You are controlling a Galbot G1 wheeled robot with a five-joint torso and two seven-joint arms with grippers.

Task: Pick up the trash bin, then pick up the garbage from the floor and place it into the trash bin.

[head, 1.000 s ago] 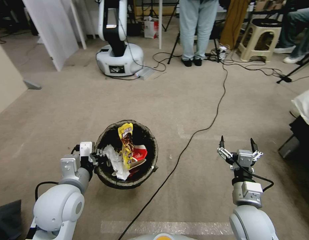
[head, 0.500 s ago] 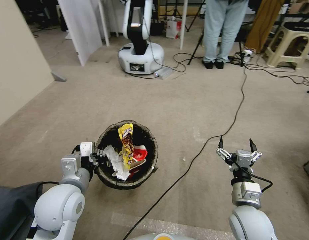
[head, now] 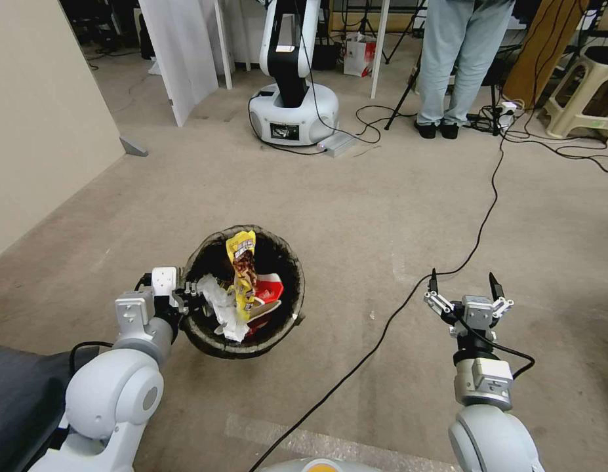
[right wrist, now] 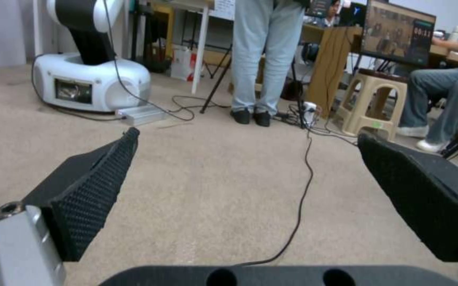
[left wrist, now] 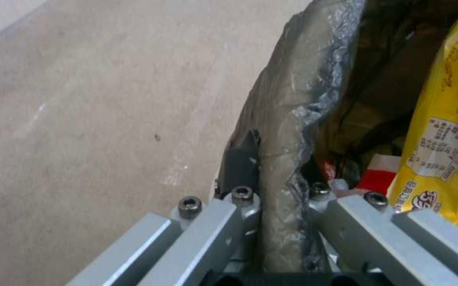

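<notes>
The trash bin (head: 243, 293), already holding a yellow snack wrapper (head: 241, 269), is carried at near left, its rim pinched by the left claw (head: 191, 303). The right claw (head: 464, 287) is held spread above bare floor (head: 356, 216). More garbage must probably be found first.

A robotics lab is showing here. Far across the carpet (head: 356, 216) another white robot base (head: 292, 111) is standing, cables (head: 477, 229) trailing near tripods and a monitor (right wrist: 397, 31).
</notes>
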